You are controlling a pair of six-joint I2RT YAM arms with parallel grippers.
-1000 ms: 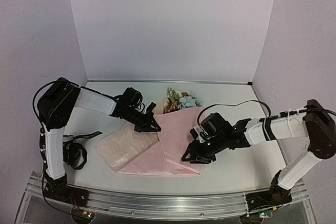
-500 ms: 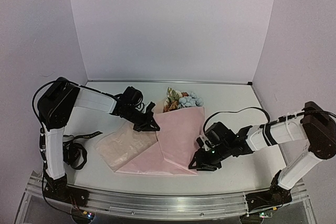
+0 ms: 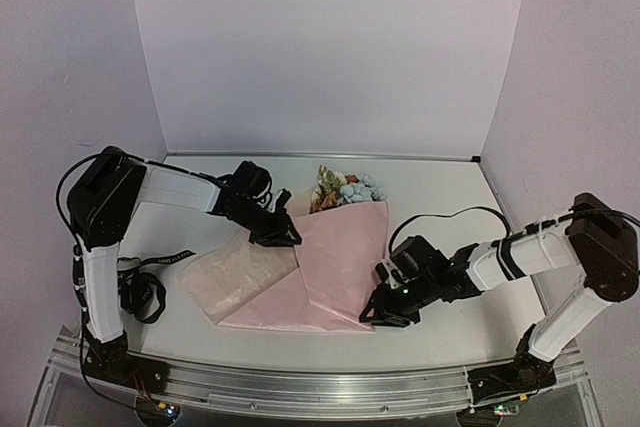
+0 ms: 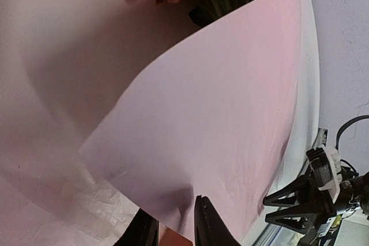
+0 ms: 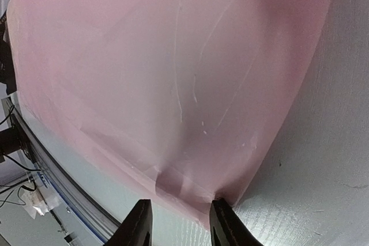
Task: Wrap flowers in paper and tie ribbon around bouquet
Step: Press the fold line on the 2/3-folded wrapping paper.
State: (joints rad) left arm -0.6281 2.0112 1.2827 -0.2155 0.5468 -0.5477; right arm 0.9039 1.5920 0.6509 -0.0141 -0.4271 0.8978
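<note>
The pink paper (image 3: 335, 262) lies folded over the flower stems in the middle of the table. The flowers (image 3: 347, 189) poke out at its far end, blue, cream and orange. My left gripper (image 3: 286, 237) sits at the flap's left edge. In the left wrist view its jaws (image 4: 176, 230) stand apart with the paper (image 4: 219, 102) edge lying between them. My right gripper (image 3: 378, 309) rests low at the paper's near right corner, open (image 5: 180, 223), with the corner (image 5: 190, 182) just ahead of its fingertips. The black ribbon (image 3: 168, 259) lies far left on the table.
A paler crinkled sheet (image 3: 232, 279) sticks out from under the pink paper on the left. Black cables (image 3: 146, 299) loop by the left arm's base. Lilac walls (image 3: 330, 47) close in the back and sides, and a metal rail (image 3: 300, 387) runs along the near edge.
My left jaws have parted from shut on the flap's edge. The right gripper slid right and down off the paper to its near corner, narrowing a little. The flap still lies over the stems.
</note>
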